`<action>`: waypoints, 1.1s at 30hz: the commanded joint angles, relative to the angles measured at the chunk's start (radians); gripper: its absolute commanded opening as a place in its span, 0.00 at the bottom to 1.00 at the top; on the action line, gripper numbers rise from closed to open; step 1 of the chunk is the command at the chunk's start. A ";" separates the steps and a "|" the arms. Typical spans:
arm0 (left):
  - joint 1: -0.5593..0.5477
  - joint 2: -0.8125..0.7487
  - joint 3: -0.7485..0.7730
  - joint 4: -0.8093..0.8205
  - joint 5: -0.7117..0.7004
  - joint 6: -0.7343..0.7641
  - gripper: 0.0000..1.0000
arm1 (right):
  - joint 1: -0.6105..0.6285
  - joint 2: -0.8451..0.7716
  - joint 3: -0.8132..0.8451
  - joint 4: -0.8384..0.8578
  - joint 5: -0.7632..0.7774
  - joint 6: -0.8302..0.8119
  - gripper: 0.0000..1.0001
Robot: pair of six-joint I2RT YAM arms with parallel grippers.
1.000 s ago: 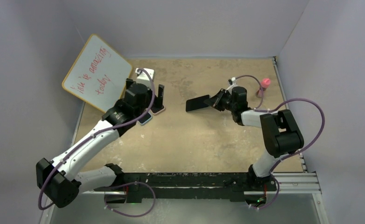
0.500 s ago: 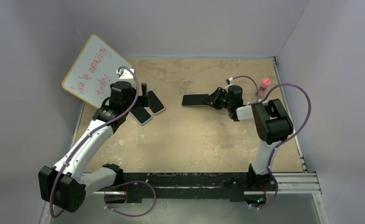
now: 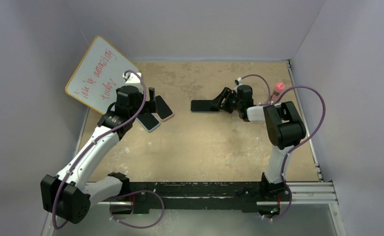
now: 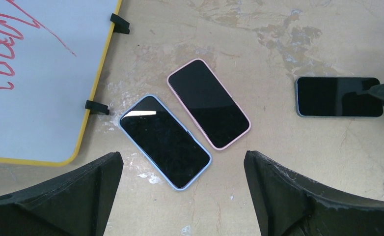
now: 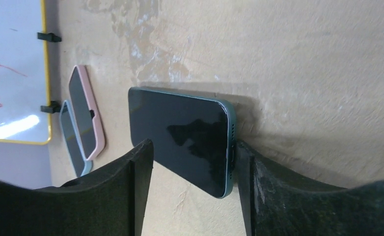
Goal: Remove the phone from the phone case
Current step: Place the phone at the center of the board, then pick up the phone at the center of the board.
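A dark phone with a teal edge (image 3: 205,105) lies flat on the table, screen up, also seen in the left wrist view (image 4: 338,97). My right gripper (image 5: 195,162) is low at its near end with jaws apart. One finger is close against the phone's short edge (image 5: 180,137) and the other stands off its screen. A phone in a pink case (image 4: 208,103) and one in a light blue case (image 4: 165,141) lie side by side at the left. My left gripper (image 4: 182,196) hovers wide open above them, holding nothing.
A yellow-framed whiteboard (image 3: 101,76) with red writing leans at the back left, close to the cased phones. A small pink-capped bottle (image 3: 278,88) stands near the right wall, behind the right arm. Pale grey walls close in the tabletop (image 3: 200,147).
The right gripper has brought the teal-edged phone down flat onto the table and spread its jaws off it. The left arm shifted slightly left, uncovering more of both cased phones, then held still.
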 commanded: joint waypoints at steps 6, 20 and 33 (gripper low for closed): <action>0.018 -0.011 0.000 0.014 -0.015 -0.035 1.00 | 0.003 -0.048 0.099 -0.239 0.215 -0.197 0.73; 0.049 -0.040 0.011 -0.012 -0.013 -0.069 1.00 | 0.002 -0.740 -0.244 -0.229 0.353 -0.267 0.86; 0.052 -0.115 -0.097 -0.085 -0.059 -0.257 1.00 | 0.002 -1.281 -0.556 -0.053 0.489 -0.192 0.99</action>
